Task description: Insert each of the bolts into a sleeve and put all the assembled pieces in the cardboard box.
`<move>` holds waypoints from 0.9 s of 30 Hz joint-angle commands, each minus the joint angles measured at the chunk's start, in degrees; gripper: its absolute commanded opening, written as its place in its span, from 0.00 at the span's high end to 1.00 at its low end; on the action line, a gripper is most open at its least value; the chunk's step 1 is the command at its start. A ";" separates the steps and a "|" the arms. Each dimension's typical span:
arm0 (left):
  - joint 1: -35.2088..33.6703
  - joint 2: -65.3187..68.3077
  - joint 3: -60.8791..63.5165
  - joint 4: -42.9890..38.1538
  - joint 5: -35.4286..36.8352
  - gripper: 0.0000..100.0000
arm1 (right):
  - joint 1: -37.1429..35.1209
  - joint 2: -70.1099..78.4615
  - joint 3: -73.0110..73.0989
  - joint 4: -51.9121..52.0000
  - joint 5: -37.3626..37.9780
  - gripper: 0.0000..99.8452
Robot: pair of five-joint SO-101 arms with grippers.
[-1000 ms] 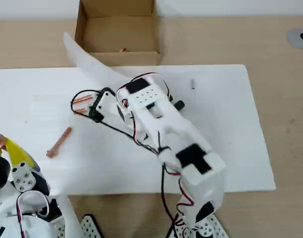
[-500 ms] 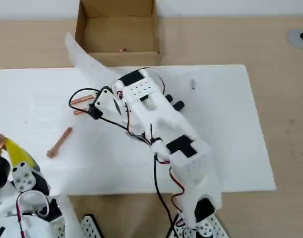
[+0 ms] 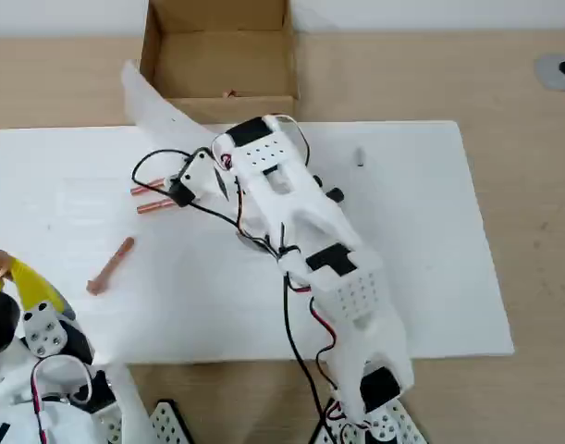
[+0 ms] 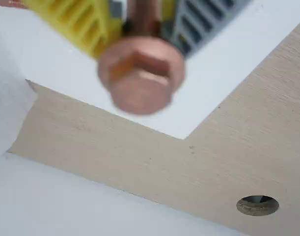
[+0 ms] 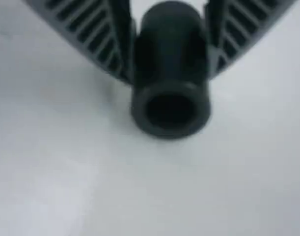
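Step in hand, judged: mate bolt to sleeve in the air.

- Left gripper (image 4: 140,22): yellow and grey fingers clamped on the shank of a copper hex-head bolt (image 4: 140,73), head sticking out toward the wrist camera. It sits at the lower left of the high view. The shank's far end is hidden.
- Right gripper (image 5: 169,69): dark ribbed fingers closed around a black cylindrical sleeve (image 5: 170,108), open bore facing its camera, over the white sheet (image 3: 430,277).
- The white right arm (image 3: 300,222) stretches from bottom centre to mid-frame. The two arms are well apart.
- Loose copper bolts: a pair (image 3: 151,186) at left of centre, just beside the right arm's wrist, and one more (image 3: 111,265) at lower left.
- Brown cardboard box (image 3: 222,109) is at top centre, with something small and copper inside.

To do it well:
- Bring both parts to the middle and line up the shank axis with the bore before closing the gap.
- Check which bolt end is free. Only the shank tip fits, so the left wrist likely needs turning.
- Feed slowly and keep both grips tight, since a skewed entry will jam or twist the sleeve.
- Lift the right wrist clear of the loose pair before swinging.
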 commanded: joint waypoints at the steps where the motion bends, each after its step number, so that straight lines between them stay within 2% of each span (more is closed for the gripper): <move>1: -0.53 -0.22 -2.73 -0.09 -0.44 0.99 | 3.65 -0.92 -11.47 1.32 -2.64 0.99; 7: -0.70 -0.22 -2.81 -0.09 -2.73 0.99 | 5.93 -6.73 -19.91 1.41 -4.66 0.99; 13: -0.44 -0.22 -2.81 -0.62 -2.20 0.99 | 3.82 -20.44 -20.09 1.41 -9.41 0.99; 15: -0.70 -0.22 -2.73 -2.02 0.09 0.99 | 2.15 -27.30 -20.00 1.41 -10.02 0.99; 20: -0.70 -0.13 -0.09 -7.65 5.98 0.99 | -2.24 -45.41 -19.91 1.14 -12.75 0.99; 27: -0.44 -0.13 12.22 -24.62 7.65 0.99 | -4.62 -62.55 -19.65 1.32 -12.48 0.99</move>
